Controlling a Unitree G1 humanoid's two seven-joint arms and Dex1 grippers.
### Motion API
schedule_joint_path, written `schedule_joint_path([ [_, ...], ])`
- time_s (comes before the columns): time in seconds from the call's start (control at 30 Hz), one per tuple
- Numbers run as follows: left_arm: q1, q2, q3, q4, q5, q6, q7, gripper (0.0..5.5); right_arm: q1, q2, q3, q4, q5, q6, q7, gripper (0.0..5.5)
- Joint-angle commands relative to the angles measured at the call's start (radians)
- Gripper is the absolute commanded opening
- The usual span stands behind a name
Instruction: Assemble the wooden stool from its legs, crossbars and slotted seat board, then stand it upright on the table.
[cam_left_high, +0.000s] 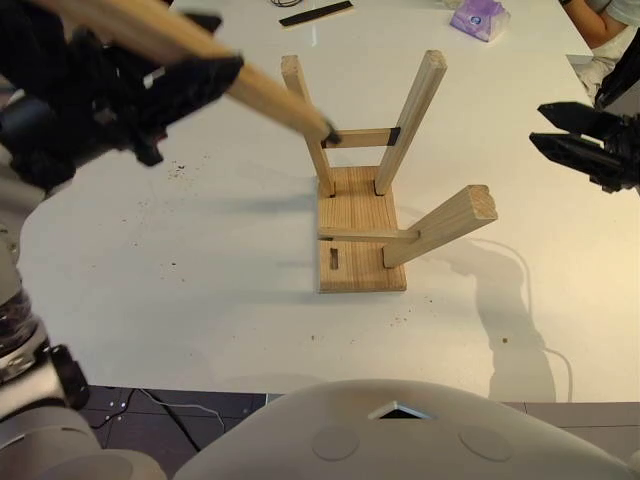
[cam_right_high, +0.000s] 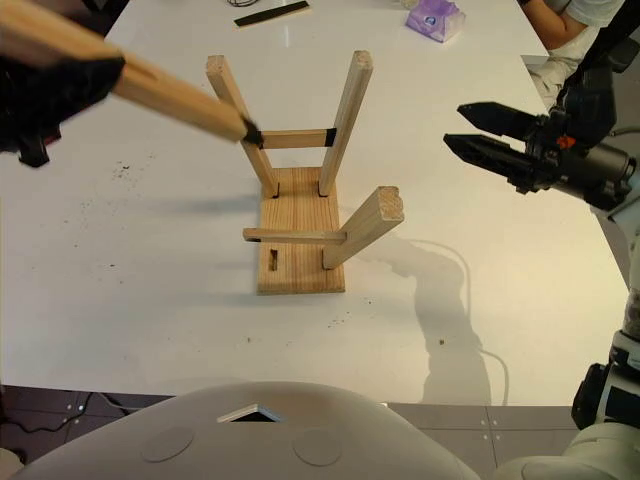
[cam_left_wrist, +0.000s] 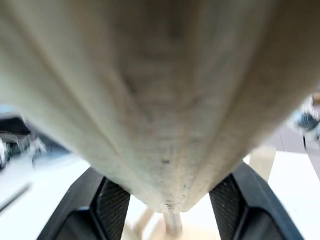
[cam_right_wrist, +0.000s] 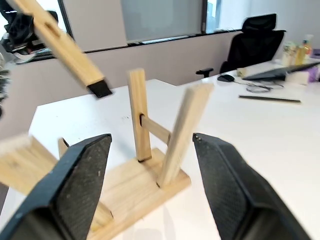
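Stool leg (cam_left_high: 280, 105) clamped in left tool (cam_left_high: 195, 75), tip near far-left leg (cam_left_high: 296, 82) of half-built stool (cam_left_high: 362, 212); right tool (cam_right_high: 456, 125) spread wide, holding nothing, well apart rightward.

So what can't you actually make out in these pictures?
- Left wrist view: the held leg sits right at the lens, blurred, hiding most of the seat board.
- Head views: that leg's far end is cut off by the picture's edge, beyond the left pincer.
- Right wrist view: the tilted leg is blurred, partly behind a finger of the right pincer.
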Motion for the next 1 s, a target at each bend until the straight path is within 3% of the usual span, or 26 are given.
schedule_joint_path([
  [0.03, 0.265, 0.082, 0.089, 0.026, 0.174, -0.079, -0.300, 2.04, 0.073, 0.013, -0.065, -0.050, 0.004, -0.009, -0.008, 2.99],
  [0.13, 0.351, 0.061, 0.021, -0.063, 0.252, -0.150, -0.396, 2.04, 0.096, 0.025, -0.048, -0.077, -0.022, -0.021, -0.023, 2.99],
  [0.27, 0.297, -0.032, -0.115, -0.091, 0.369, -0.248, -0.315, 2.04, 0.046, 0.030, 0.032, -0.070, -0.069, -0.035, -0.019, 2.99],
  [0.63, 0.317, -0.139, -0.142, -0.187, 0.363, -0.309, -0.212, 2.04, 0.027, 0.009, 0.090, -0.058, -0.132, -0.055, 0.027, 2.99],
  [1.0, 0.213, -0.172, -0.327, -0.078, 0.478, -0.385, -0.249, 2.04, 0.023, 0.040, 0.132, -0.075, -0.166, -0.080, 0.015, 2.99],
])
